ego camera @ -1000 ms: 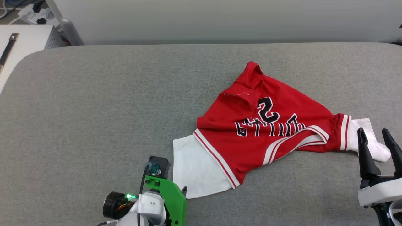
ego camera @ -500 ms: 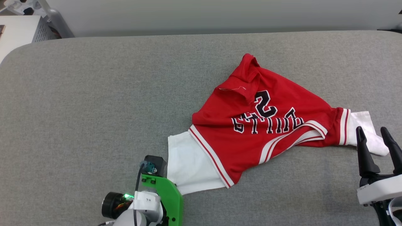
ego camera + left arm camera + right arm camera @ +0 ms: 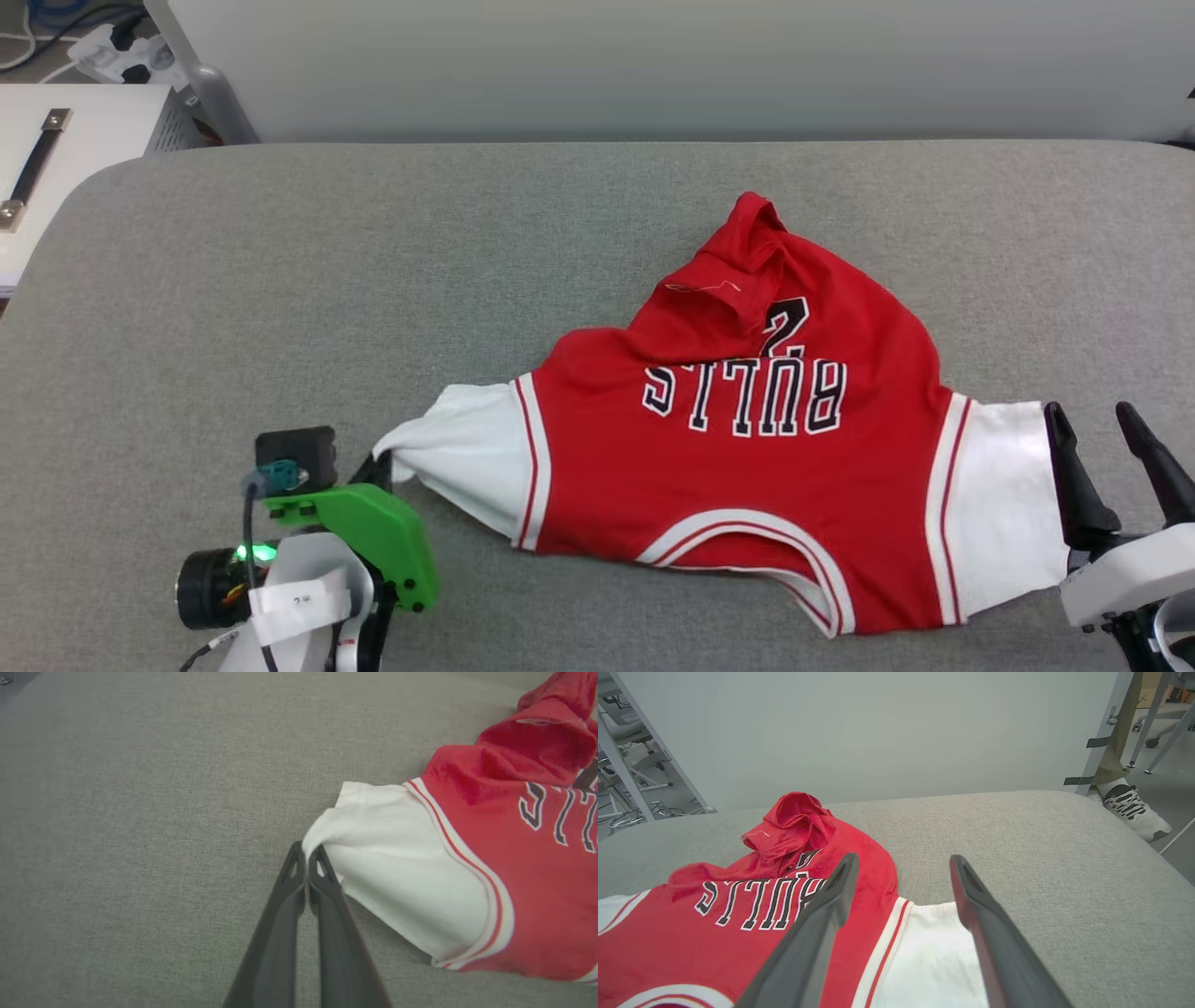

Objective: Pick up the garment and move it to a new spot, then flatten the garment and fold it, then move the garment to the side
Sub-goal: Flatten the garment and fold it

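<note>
The garment (image 3: 747, 467), a red jersey with white sleeves and black "BULLS" lettering, lies spread across the grey padded surface (image 3: 373, 261), its upper part bunched toward the back. My left gripper (image 3: 378, 464) is at the lower left, shut on the tip of the garment's left white sleeve (image 3: 397, 858); in the left wrist view the left gripper (image 3: 308, 851) pinches the sleeve edge, pulled into a point. At the lower right, my right gripper (image 3: 1097, 443) stands open beside the right white sleeve (image 3: 994, 504). In the right wrist view the right gripper (image 3: 903, 858) straddles that sleeve (image 3: 934, 952), gripping nothing.
A white cabinet (image 3: 65, 140) with a black handle stands off the surface's back left corner, cables and a power strip behind it. A pale wall (image 3: 653, 56) runs along the back. A person's shoe (image 3: 1134, 807) rests on the floor beyond the right edge.
My left gripper has shut on the left sleeve and drawn it leftward, so the garment now lies wider with its lettering showing more clearly. The head camera has also shifted. The right gripper stays open.
</note>
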